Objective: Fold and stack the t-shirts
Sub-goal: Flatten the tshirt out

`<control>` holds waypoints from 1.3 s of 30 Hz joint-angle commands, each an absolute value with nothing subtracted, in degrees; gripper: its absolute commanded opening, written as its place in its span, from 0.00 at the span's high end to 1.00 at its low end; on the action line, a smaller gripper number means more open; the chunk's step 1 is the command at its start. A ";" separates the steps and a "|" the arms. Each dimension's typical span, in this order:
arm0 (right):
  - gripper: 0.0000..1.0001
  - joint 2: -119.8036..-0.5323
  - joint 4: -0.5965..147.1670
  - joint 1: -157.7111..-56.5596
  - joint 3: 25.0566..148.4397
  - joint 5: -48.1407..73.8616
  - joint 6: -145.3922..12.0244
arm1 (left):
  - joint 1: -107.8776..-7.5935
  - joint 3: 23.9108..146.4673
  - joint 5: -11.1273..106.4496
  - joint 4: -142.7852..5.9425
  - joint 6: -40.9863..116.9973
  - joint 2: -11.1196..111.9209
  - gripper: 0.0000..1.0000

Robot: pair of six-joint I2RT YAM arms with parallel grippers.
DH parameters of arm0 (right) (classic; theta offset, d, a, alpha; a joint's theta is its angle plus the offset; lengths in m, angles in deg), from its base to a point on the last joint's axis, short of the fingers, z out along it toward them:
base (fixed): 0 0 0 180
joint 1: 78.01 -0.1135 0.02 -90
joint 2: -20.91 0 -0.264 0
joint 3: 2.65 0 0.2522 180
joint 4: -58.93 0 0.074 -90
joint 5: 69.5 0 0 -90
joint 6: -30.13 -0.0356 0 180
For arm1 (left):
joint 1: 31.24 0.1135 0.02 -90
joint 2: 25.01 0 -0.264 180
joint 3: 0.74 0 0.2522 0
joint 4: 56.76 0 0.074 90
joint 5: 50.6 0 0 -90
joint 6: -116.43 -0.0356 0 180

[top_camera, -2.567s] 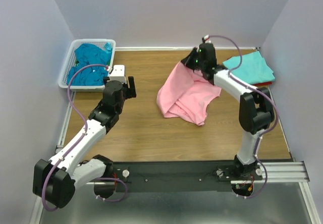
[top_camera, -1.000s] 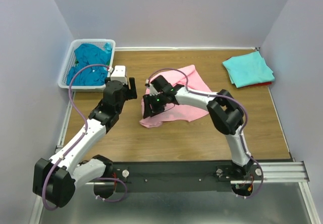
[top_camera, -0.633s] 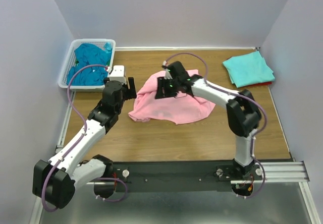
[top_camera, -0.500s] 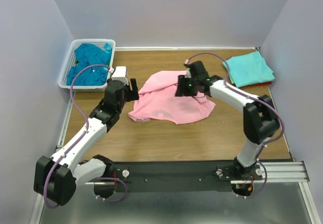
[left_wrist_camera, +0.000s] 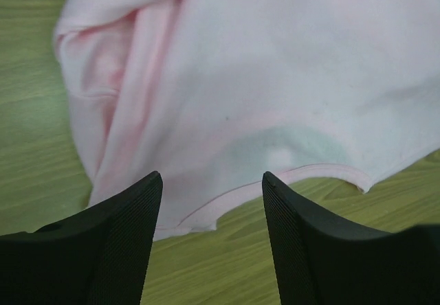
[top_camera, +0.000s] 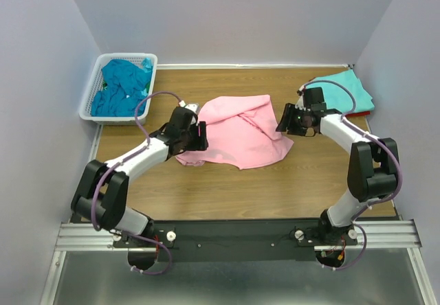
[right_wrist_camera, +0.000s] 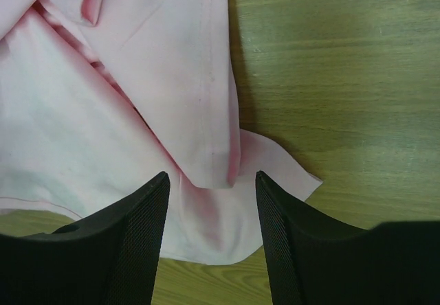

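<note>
A light pink t-shirt (top_camera: pixel 237 130) lies crumpled and partly spread in the middle of the wooden table. My left gripper (top_camera: pixel 197 137) hovers open at the shirt's left edge, its hem (left_wrist_camera: pixel 275 181) just beyond the fingertips (left_wrist_camera: pixel 148 188). My right gripper (top_camera: pixel 284 122) stands open over the shirt's right corner, where a folded flap (right_wrist_camera: pixel 206 113) lies between the jaws with nothing gripped. A folded light aqua t-shirt (top_camera: pixel 342 91) rests at the back right on a red one (top_camera: pixel 357 115), of which only a sliver shows. Darker teal-blue t-shirts (top_camera: pixel 122 85) fill the basket.
The white lattice basket (top_camera: pixel 91 92) stands at the back left against the wall. Bare wood (top_camera: pixel 227 188) lies between the pink shirt and the black rail at the near edge. Walls close in on the left, right and back.
My right gripper has let go of the pink shirt and swung right to its right corner. The left arm has reached in to its left edge. The shirt now lies spread lower.
</note>
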State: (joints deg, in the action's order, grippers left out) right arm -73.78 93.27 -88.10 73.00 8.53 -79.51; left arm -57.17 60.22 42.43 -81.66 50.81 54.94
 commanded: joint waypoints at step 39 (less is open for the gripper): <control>0.99 -65.40 88.51 -80.47 70.70 27.34 -82.02 | -45.30 89.20 23.06 -98.12 40.66 84.49 0.37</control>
State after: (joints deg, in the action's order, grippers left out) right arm -69.04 85.38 -81.34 69.20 15.27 -83.44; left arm -45.19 81.81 30.32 -95.04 41.93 80.62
